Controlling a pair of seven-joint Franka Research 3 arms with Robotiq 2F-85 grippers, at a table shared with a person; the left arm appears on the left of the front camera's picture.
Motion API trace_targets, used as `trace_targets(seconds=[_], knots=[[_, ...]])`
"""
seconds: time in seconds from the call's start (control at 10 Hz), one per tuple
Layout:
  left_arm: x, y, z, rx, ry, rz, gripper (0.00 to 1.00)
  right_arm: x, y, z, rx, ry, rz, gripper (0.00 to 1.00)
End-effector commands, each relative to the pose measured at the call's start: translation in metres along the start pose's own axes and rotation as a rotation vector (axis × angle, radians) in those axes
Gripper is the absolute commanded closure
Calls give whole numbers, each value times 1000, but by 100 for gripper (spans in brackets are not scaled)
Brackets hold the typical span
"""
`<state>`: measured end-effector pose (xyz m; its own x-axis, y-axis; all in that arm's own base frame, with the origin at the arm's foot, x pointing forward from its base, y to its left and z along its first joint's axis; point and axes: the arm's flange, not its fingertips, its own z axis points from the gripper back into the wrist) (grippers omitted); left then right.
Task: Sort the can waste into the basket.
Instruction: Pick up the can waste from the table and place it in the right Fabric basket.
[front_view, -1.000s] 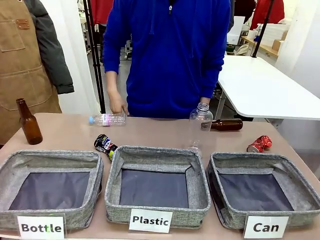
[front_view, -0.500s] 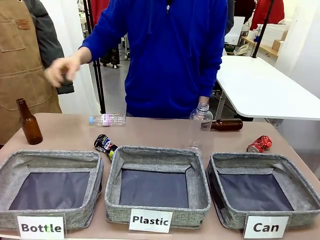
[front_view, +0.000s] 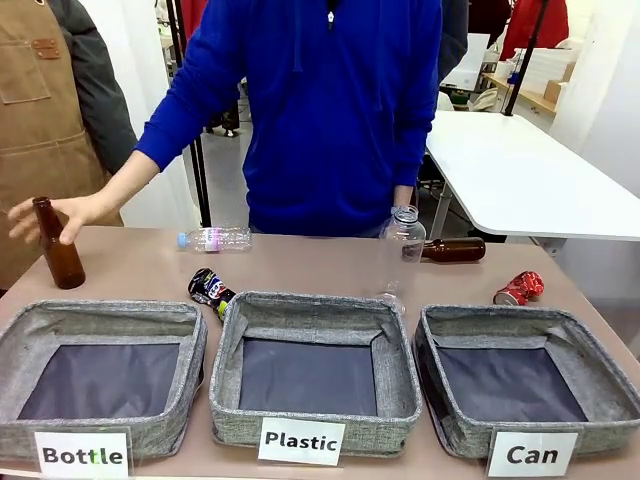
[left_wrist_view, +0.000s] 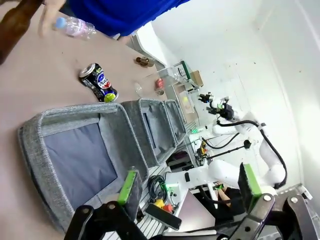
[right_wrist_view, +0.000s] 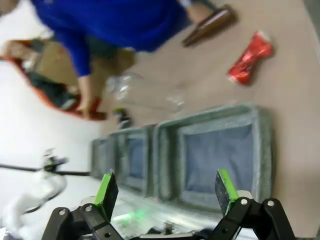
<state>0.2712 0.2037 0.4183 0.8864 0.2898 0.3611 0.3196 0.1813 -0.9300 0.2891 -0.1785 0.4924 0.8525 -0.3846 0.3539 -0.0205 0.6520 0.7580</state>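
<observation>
A red can (front_view: 519, 288), a dark blue-black can (front_view: 211, 290) with colourful print, a grey basket (front_view: 503, 324) with dark floor.

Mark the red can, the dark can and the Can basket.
red can (front_view: 519, 288), front view, middle of crushed body
dark can (front_view: 210, 290), front view, printed side
Can basket (front_view: 500, 316), front view, far rim

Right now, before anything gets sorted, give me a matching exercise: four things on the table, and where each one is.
1 red can
2 dark can
3 standing brown bottle
4 standing clear bottle

A by the person's hand
B behind the Can basket
C at the Plastic basket's far left corner
D at the Plastic basket's far right corner

Pairs: 1-B, 2-C, 3-A, 4-D
</observation>
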Motion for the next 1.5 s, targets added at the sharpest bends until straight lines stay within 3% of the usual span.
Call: trace_targets(seconds=[0.0,0.3,0.4,0.5,0.6,0.7,0.8,0.9,1.2,1.4], knots=[[-1,-1,4,-9,8,-23,0,19,40,-40,-456,100,8,0],[-1,-1,4,-9,8,-23,0,51,56,-93,-742,188,-68,0],[-1,-1,4,-9,8,-23,0,54,61,-93,-734,133,-91,0],[-1,-1,4,-9,8,-23,0,41,74,-70,-593,25,-89,0],[-1,-1,4,-9,8,-23,0,43,54,-102,-730,87,-12,0],[-1,-1,4,-9,8,-23,0,47,53,-98,-721,80,-54,0],[-1,-1,4,-9,8,-23,0,42,60,-103,-805,97,-33,0],[-1,-1,4,-9,8,-23,0,52,64,-115,-804,150,-83,0],[-1,-1,4,-9,8,-23,0,103,62,-168,-795,159,-254,0],[-1,-1,4,-9,8,-23,0,131,54,-207,-816,223,-286,0]])
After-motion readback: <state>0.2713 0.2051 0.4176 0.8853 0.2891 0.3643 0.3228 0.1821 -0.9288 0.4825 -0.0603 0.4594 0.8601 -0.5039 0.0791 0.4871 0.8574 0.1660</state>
